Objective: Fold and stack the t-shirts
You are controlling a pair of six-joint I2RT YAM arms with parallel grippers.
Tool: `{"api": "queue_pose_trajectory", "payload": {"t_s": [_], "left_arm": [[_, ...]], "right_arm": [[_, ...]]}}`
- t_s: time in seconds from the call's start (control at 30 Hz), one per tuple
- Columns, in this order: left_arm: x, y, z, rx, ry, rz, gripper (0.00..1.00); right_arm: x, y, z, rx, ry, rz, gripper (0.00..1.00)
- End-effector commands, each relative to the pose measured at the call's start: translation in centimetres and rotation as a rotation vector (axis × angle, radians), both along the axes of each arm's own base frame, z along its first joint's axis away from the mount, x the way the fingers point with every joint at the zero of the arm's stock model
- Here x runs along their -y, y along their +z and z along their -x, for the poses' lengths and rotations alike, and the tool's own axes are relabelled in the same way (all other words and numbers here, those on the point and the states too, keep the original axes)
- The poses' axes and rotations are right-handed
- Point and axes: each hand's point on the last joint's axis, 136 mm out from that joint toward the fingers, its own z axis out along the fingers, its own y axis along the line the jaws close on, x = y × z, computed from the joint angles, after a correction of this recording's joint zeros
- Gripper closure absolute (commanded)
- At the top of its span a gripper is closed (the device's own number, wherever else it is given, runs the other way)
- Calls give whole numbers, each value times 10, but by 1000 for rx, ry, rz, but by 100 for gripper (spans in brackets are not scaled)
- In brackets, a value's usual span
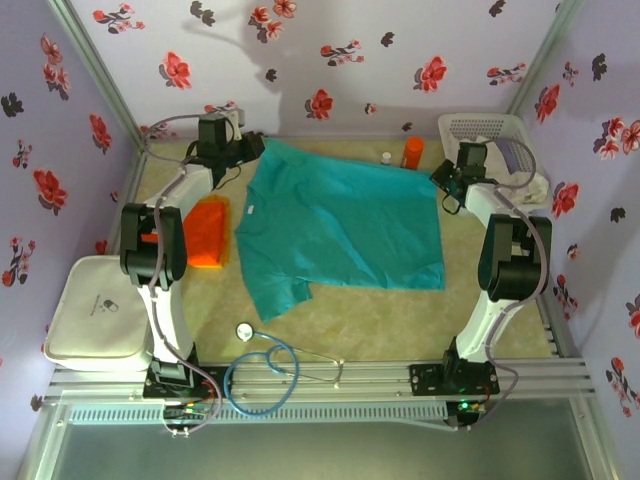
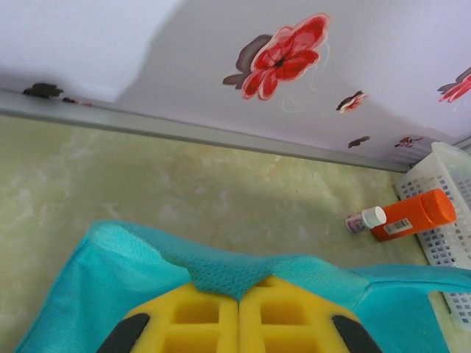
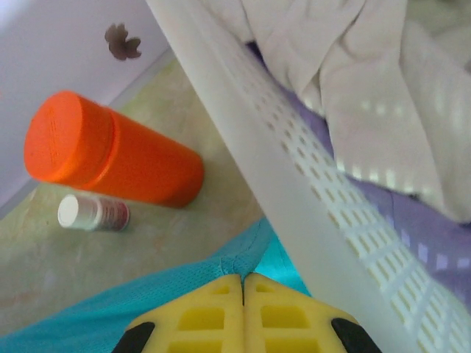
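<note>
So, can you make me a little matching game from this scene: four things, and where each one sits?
Things:
1 teal t-shirt
2 orange t-shirt
3 stethoscope
4 white basket

Places:
A far right corner
B near edge, at the front
C spread across the middle
D left side

Pairs: 1-C, 2-D, 3-B, 4-A

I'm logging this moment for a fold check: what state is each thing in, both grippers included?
Teal-green soft cloth t-shirt, spread flat, unfolded, far corners pinched.
Bright orange cloth t-shirt, lying compact beside the left arm, not stacked.
Left gripper, shut on the teal-green t-shirt.
Right gripper, shut on the teal-green t-shirt.
Orange plastic cylinder bottle, capped, standing upright.
White perforated plastic basket, holding pale cloth.
</note>
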Motion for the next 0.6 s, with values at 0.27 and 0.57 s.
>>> {"api": "queue_pose_trajectory", "payload": {"t_s": [0.27,0.57], "left_arm": [[-11,-21,57,-240,97,94,100],[-5,-29,99,-299,124,111,100]], "right_arm": [[-8,-21,61,-131,3,-49,100],[-5,-31,80,-189,28,2,100]]}}
